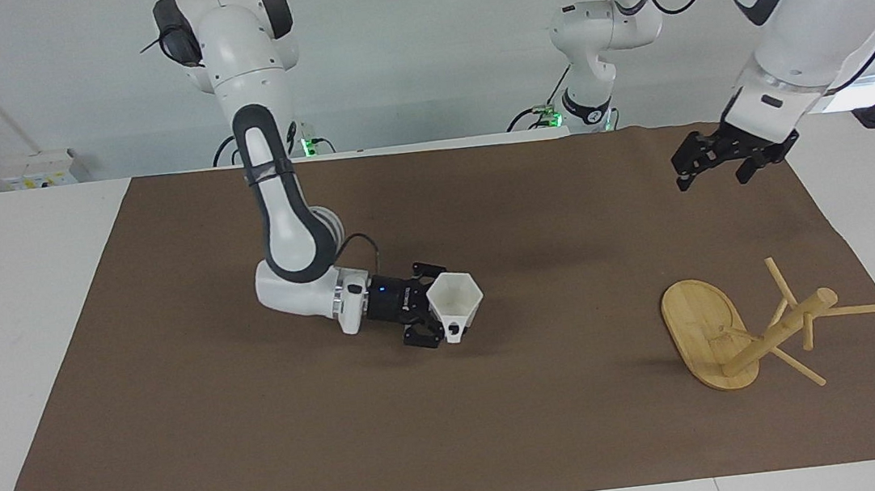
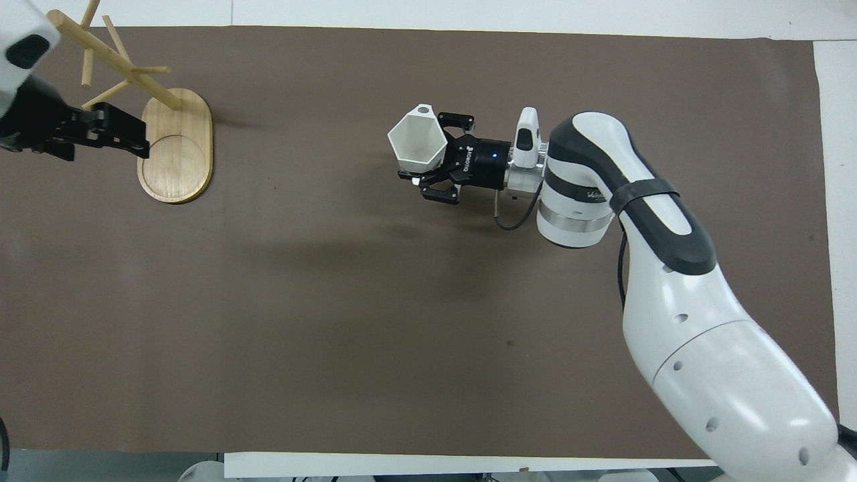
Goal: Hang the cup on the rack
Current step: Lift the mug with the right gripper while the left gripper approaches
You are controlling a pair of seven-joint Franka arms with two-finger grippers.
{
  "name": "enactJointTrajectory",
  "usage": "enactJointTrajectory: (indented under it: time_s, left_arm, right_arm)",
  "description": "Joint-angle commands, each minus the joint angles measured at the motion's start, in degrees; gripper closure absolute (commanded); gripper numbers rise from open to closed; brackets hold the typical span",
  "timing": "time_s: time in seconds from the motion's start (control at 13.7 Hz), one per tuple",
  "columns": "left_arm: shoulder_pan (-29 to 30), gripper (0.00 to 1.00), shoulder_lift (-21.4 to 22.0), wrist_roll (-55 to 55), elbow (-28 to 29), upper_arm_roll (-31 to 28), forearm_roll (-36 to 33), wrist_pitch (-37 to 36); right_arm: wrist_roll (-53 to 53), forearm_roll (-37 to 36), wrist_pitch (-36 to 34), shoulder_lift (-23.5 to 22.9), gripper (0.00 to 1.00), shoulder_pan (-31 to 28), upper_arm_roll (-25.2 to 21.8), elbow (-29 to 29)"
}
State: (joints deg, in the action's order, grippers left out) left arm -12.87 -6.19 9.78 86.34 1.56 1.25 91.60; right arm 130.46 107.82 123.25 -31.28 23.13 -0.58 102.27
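The right gripper (image 1: 433, 321) (image 2: 428, 163) is clamping the cup (image 1: 455, 299) (image 2: 415, 140), its fingers closing on the cup's wall while the arm is reaching out low and level over the middle of the brown mat (image 1: 458, 438) (image 2: 335, 301) that is covering the table (image 1: 7, 323) (image 2: 833, 67). The cup is riding upright in the air, its six-sided mouth facing up and its angular handle (image 1: 454, 330) (image 2: 422, 108) pointing away from the robots. A shadow is lying on the mat under the cup and gripper.

The left gripper (image 1: 714, 166) (image 2: 100, 130) is hanging in the air with its fingers spread apart and gripping nothing. In the overhead view it is overlapping the edge of the rack's base, but the facing view is showing it high above the mat, well clear of the rack.

The rack (image 1: 747, 327) (image 2: 134, 100) is standing on the mat toward the left arm's end of the table, well apart from the cup. Its oval bamboo base (image 1: 698, 328) (image 2: 175, 150) is lying flat, with the round post rising from the end of the base that is farther from the robots and thin pegs branching off it. Every peg that is showing is bare. The cup is not yet on the rack.
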Motion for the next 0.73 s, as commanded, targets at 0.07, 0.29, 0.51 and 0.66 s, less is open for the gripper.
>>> enactJointTrajectory:
  time_s: [0.07,0.29,0.51,0.66]
  left_arm:
    - [-5.5,0.00,0.8,6.2,5.4,-0.4,-1.2,6.4]
    - [-9.9,0.00,-3.0,12.8,5.6,-0.4,-1.9,11.0]
    - [-13.1,0.00,-4.8,15.4,7.0,-0.4,-2.0,12.5]
    - [-14.0,0.00,-4.9,16.8,8.8,-0.4,-2.0,15.3]
  right_arm:
    - [3.1,8.9,6.6,1.0,0.63,6.6,-0.4,0.6]
    - [9.3,15.3,9.6,1.0,0.63,10.3,-0.4,0.7]
    - [12.4,15.4,9.8,1.0,0.62,11.4,-0.4,0.6]
    - [15.1,15.4,9.8,1.0,0.62,11.3,-0.5,0.6]
